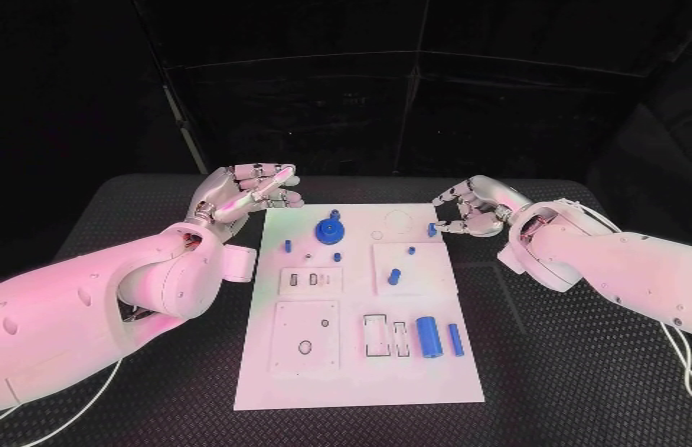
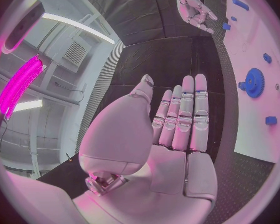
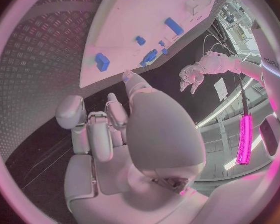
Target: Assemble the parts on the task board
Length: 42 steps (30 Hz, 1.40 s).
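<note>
Head view: the white task board point(image 1: 361, 367) lies in the middle of the black table point(image 1: 577, 367), its long side running away from the robot. On its far half stands a blue gear point(image 1: 330, 231) with a peg at its hub, with small blue pegs point(image 1: 287, 246) near it and a short blue piece point(image 1: 394, 277) on a raised square. On the near half a blue cylinder point(image 1: 428, 332) and a slimmer blue bar point(image 1: 454, 339) lie side by side, next to rectangular slots. The right hand point(image 1: 473, 208) hovers at the board's far right corner, its fingers point(image 1: 447, 227) open and reaching toward a small blue part point(image 1: 431, 229) on the board's edge. The left hand point(image 1: 245, 192) hangs beside the far left corner, its fingers released, straight and grasping nothing; the left wrist view confirms the bare palm point(image 2: 177, 164).
</note>
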Available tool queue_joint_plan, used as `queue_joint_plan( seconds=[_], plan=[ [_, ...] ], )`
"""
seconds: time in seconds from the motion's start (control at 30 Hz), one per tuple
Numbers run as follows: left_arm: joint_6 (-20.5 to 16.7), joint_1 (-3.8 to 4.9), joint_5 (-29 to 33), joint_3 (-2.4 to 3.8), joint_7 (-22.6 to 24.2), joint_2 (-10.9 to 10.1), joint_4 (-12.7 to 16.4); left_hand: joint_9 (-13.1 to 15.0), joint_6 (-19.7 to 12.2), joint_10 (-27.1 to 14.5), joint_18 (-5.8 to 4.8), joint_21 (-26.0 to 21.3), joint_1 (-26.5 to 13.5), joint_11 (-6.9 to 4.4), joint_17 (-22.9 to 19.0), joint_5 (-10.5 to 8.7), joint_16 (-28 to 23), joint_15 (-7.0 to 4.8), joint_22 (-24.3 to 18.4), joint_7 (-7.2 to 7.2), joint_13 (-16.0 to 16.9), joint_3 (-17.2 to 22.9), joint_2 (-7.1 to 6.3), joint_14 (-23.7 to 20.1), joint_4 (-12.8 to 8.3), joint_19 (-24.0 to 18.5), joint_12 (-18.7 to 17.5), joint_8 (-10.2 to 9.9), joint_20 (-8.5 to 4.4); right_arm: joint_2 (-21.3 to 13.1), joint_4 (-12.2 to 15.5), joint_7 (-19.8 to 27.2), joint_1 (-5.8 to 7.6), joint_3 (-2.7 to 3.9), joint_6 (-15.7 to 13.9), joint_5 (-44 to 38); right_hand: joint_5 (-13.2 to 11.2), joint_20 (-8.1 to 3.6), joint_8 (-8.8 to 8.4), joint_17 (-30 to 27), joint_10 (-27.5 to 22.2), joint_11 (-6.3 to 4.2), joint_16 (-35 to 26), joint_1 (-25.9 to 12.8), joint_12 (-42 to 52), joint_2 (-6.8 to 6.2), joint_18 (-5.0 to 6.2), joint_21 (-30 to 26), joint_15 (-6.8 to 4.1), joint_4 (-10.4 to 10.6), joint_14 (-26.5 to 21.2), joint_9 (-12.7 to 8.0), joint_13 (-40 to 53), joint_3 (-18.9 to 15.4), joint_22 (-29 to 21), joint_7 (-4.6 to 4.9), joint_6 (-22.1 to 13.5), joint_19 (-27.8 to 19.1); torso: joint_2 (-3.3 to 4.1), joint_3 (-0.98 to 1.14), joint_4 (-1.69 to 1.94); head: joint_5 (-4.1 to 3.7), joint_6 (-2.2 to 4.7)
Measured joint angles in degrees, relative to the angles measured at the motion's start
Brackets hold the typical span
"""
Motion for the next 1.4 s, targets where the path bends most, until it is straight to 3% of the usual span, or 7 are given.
queue_joint_plan(
  seconds=[0.3,0.77,1.07,1.4],
  plan=[
    [0.22,-0.21,0.00,-0.01,-0.01,0.12,-0.51,0.01,0.20,0.00,0.00,0.00,0.00,0.00,0.06,0.00,0.00,0.00,-0.05,-0.20,0.00,0.00,0.00,0.00,0.00,0.00,0.00,0.00,0.00,0.41,-2.26,2.51,-1.71,0.02,0.91,1.07,0.00,0.00,0.00,0.00,0.00,0.00,0.00,0.22,0.00,0.22,0.00,0.00,0.00,-0.18,0.00,0.00,-0.07,-0.18,-0.01,0.20,-0.20,0.00,0.00,-0.08,0.20,-0.20,-0.08],
    [0.37,-0.32,0.00,-0.01,-0.02,0.29,-0.75,0.01,0.20,0.00,0.00,0.00,0.00,0.00,0.05,0.00,0.00,0.00,-0.04,-0.21,-0.01,0.00,-0.01,0.00,0.00,0.00,0.00,0.00,0.00,2.57,-5.15,3.46,-1.95,0.05,1.54,1.09,0.00,0.00,0.00,0.02,0.00,0.00,-0.01,1.12,0.00,1.12,0.00,0.00,0.00,-0.63,0.00,0.13,0.38,-0.34,0.20,0.20,-0.20,0.00,0.06,-0.25,0.24,-0.51,-0.51],
    [0.43,-0.33,0.00,-0.01,-0.04,0.33,-0.78,0.01,0.20,-0.01,0.00,0.00,0.00,0.01,0.05,0.00,0.00,0.00,-0.04,-0.21,-0.01,0.01,-0.01,-0.01,0.00,0.00,0.00,0.00,0.00,3.90,-6.82,3.22,-1.96,0.05,1.94,0.60,0.00,0.00,1.11,0.04,0.23,-0.23,-0.01,1.65,0.84,2.60,0.00,0.00,0.00,-1.91,0.00,0.39,1.30,-0.17,0.53,-0.24,2.48,0.01,0.05,-0.26,0.26,-0.58,-0.83],
    [0.47,-0.33,0.00,-0.01,-0.08,0.36,-0.81,0.02,0.20,-0.01,0.00,0.00,0.00,0.00,0.04,0.00,0.00,0.21,-0.03,-0.21,-0.02,0.01,-0.01,0.20,0.00,0.00,0.00,0.00,0.00,4.63,-7.67,2.56,-1.97,0.05,2.57,-0.56,0.00,0.00,1.68,0.03,0.63,-0.64,-0.02,1.70,1.12,3.25,0.00,-0.01,0.00,-2.86,0.00,0.50,1.84,0.15,0.84,-0.62,4.52,0.01,0.00,-0.23,0.24,-0.43,-1.15]
  ],
)
